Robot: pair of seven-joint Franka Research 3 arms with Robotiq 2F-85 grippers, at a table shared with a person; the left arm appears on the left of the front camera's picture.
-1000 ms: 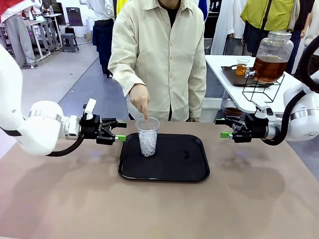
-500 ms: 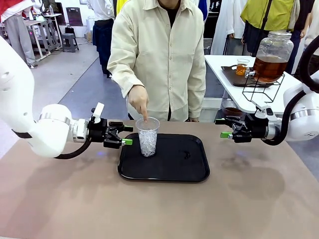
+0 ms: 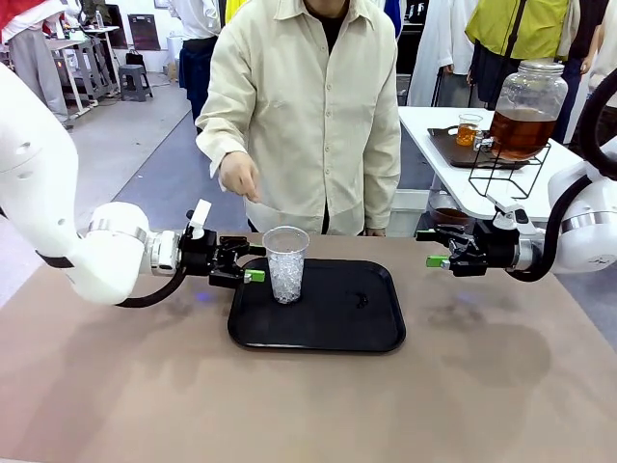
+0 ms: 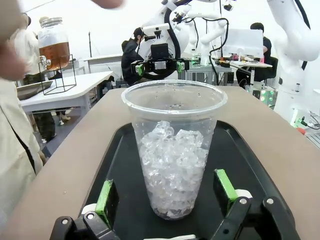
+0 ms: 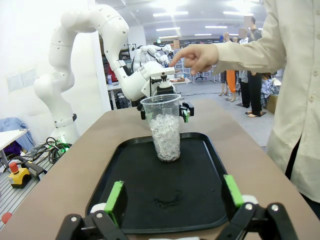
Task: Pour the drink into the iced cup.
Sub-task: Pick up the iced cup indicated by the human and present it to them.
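Left jaws moved beside iced cup (image 3: 286, 265), wide; person's hand (image 3: 238, 177) lifted; right jaws wide, off tray (image 3: 337, 323).

Brown table (image 3: 482, 405) has one thing lying directly on it: a black tray (image 3: 328, 330), middle, toward the far edge

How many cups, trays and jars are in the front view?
Cups: 2, iced cup and cup of drink
Trays: 2, black tray and side tray
Jars: 1, jar
Total: 5
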